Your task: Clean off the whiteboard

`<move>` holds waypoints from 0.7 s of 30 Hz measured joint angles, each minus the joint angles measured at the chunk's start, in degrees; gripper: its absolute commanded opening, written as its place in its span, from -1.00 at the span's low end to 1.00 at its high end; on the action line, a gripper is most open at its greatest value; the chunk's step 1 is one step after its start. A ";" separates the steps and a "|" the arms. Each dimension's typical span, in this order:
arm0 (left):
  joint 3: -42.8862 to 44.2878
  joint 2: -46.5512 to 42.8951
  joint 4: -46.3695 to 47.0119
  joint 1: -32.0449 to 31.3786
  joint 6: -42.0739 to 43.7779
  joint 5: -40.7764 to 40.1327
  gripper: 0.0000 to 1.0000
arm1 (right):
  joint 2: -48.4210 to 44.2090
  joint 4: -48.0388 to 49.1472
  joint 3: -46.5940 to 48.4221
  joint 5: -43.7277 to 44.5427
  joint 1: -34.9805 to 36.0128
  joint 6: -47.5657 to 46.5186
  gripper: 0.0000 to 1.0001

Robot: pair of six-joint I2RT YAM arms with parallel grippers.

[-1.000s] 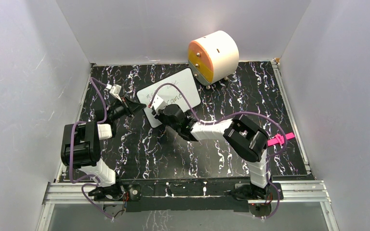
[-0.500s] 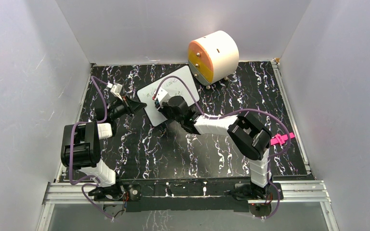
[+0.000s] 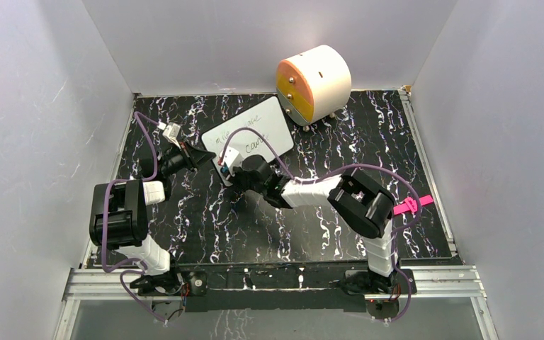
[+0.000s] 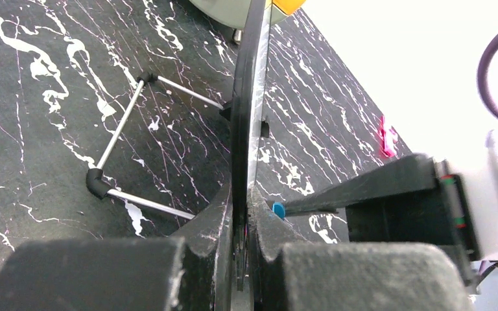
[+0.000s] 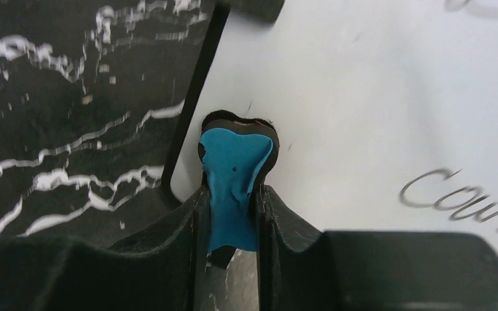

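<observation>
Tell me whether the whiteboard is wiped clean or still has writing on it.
Not clean: dark handwriting shows on the whiteboard; the right gripper holds a blue eraser near its corner.

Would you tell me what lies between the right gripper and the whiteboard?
A blue eraser clamped in the right gripper, seen in the right wrist view.

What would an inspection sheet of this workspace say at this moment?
Surface: black marbled table, white veins.
Job's things: whiteboard propped on wire legs, handwriting on it; blue eraser at its corner.
Clutter: round drawer unit at back; pink clip at right.
Grippers: left gripper clamps the whiteboard's edge; right gripper clamps the blue eraser.
Cables: purple cable arcs over the whiteboard.
Surroundings: plain white walls.
</observation>
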 measured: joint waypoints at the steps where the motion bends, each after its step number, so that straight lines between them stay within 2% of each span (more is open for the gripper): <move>1: 0.00 0.00 -0.11 0.00 0.17 0.00 -1.00 | 0.00 0.20 -0.89 0.08 0.06 -0.01 -0.70; 6: 0.00 -0.09 -0.70 -0.09 0.74 0.24 -1.00 | 0.00 2.27 -2.10 0.46 0.02 0.15 -0.70; 9: 0.00 -0.11 -0.77 -0.09 0.75 0.22 -1.00 | 0.00 0.03 -0.67 1.06 0.04 0.92 -0.71; 16: 0.00 -0.88 -1.79 -0.11 0.98 0.07 -1.00 | 1.60 -10.03 13.03 4.96 0.06 2.66 -0.71; 21: 0.02 -1.16 -2.33 -0.20 1.25 -0.10 -1.00 | 2.54 -11.96 17.20 5.53 -0.03 5.21 -0.71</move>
